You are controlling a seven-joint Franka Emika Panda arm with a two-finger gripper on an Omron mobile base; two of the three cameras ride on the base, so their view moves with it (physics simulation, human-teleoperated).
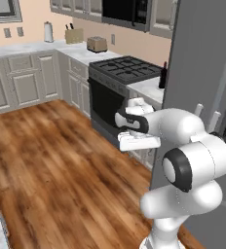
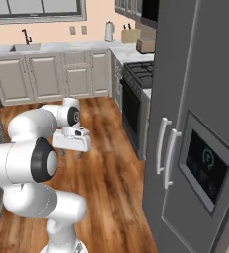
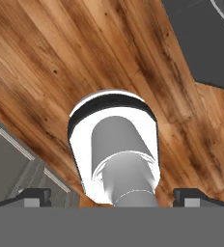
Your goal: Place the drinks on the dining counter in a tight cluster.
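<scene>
Item: white arm's two-finger gripper (image 2: 71, 154), jaws standing wide apart and empty, hanging folded over the brown plank floor (image 1: 47, 160). Dark wine bottle (image 1: 162, 76) is standing on the short marble worktop beside the black stove (image 1: 127, 68). Judgement: the base is needing to close in before any reach.

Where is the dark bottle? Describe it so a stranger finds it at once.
Find the tall grey fridge. Between it and the black stove lies a short white worktop; the dark bottle stands upright there, close by the fridge. Unlike the boxy toaster and knife block beyond the stove, it is slim and near-black.
</scene>
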